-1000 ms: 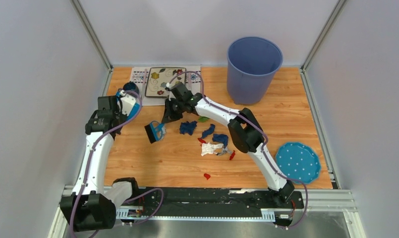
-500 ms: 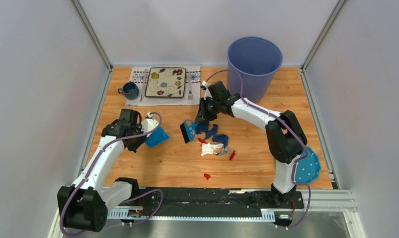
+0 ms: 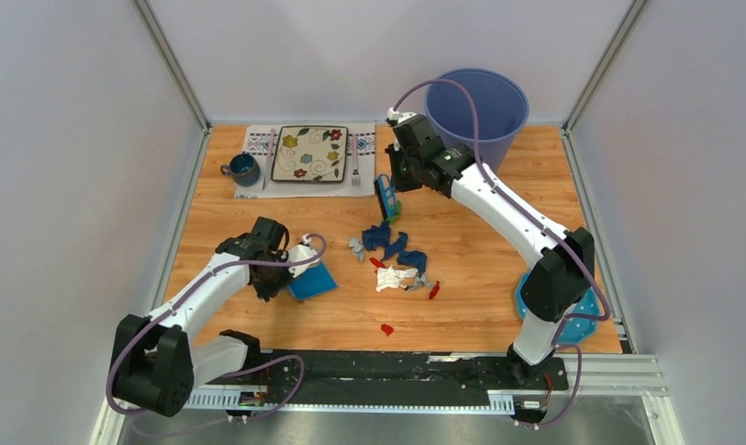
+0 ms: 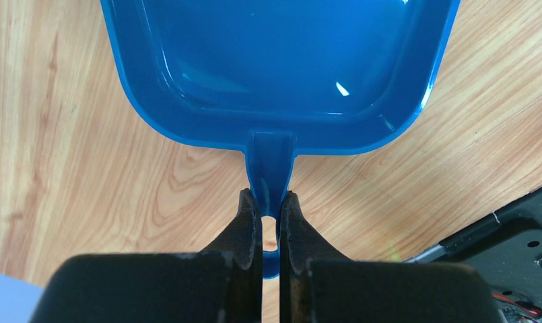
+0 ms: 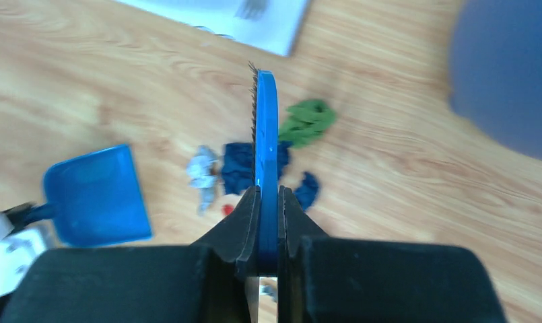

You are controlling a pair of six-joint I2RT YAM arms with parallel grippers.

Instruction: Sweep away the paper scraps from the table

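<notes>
Several paper scraps (image 3: 397,276), cluster stretched near-far

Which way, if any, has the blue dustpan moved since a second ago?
Yes: the dustpan moved away from the mug, toward the paper scraps.

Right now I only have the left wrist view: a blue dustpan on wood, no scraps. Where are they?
Observer: The paper scraps cluster right of the dustpan in the top view, apart from it.
Operator: What is the other arm holding?
Observer: The right tool is shut on a brush, on the pile's far side, towards the bin.
Operator: Any stray?
Observer: One red scrap lies alone, nearer the arm bases.
</notes>
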